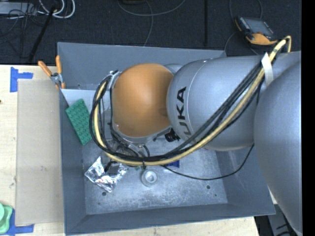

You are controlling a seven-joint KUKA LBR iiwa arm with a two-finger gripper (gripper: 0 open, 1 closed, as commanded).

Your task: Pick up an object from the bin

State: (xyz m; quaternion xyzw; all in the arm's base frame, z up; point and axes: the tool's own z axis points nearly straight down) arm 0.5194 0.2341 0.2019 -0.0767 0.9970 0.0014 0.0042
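Note:
My gripper (pixel 117 167) is mostly hidden under the arm's orange cover; a dark part of it shows at the lower left of the bin. It sits right against a crumpled piece of silver foil (pixel 102 175) on the bin floor. A small round metal cap (pixel 149 177) lies just to the right of the foil. Beside the cap, a blue thing (pixel 172 164) peeks out from under the arm. I cannot tell whether anything is held.
A green studded building plate (pixel 79 121) leans along the bin's left wall. The arm with its orange cover and looped cables spans the middle and right of the bin. Bare bin floor shows along the front.

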